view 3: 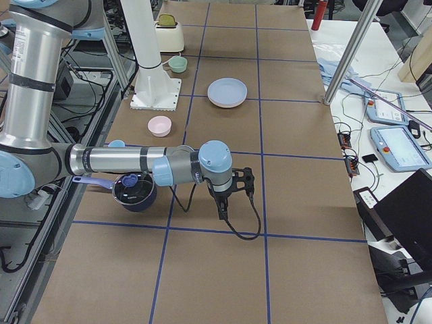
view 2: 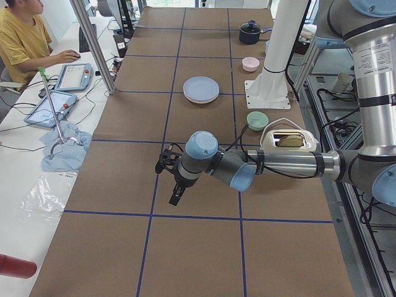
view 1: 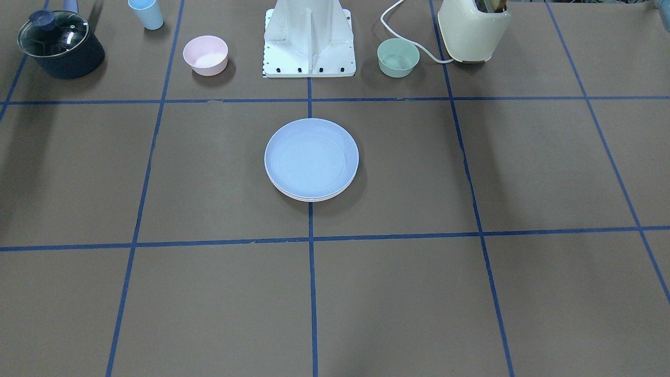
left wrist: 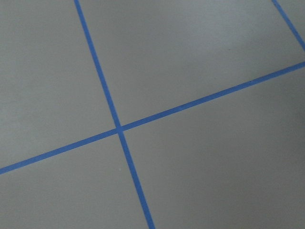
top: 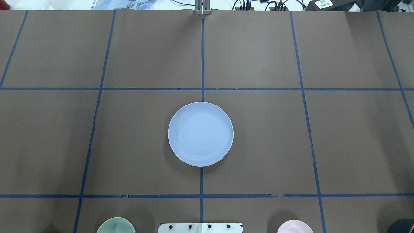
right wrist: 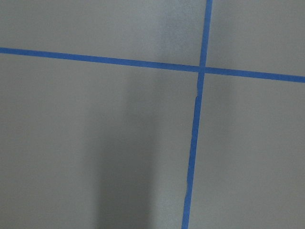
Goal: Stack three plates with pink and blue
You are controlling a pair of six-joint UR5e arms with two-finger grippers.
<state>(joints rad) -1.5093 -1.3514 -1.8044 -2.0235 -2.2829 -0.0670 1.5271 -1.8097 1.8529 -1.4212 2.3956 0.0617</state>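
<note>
A light blue plate (view 1: 311,157) lies on top of a stack at the table's centre; it also shows in the overhead view (top: 200,133). Pale rims of plates beneath it (view 1: 312,198) peek out at its near edge; their colours are hard to tell, and a pinkish rim (view 3: 227,105) shows in the right side view. My left gripper (view 2: 176,198) points down over bare table far from the stack. My right gripper (view 3: 222,212) does the same at the other end. Both show only in the side views, and both are open. The wrist views show only brown paper and blue tape.
By the robot base (view 1: 309,42) stand a small pink bowl (view 1: 205,55), a mint bowl (view 1: 398,57), a light blue cup (view 1: 146,13), a dark lidded pot (view 1: 60,44) and a cream toaster (view 1: 473,29). An operator (view 2: 18,37) sits beyond the far edge.
</note>
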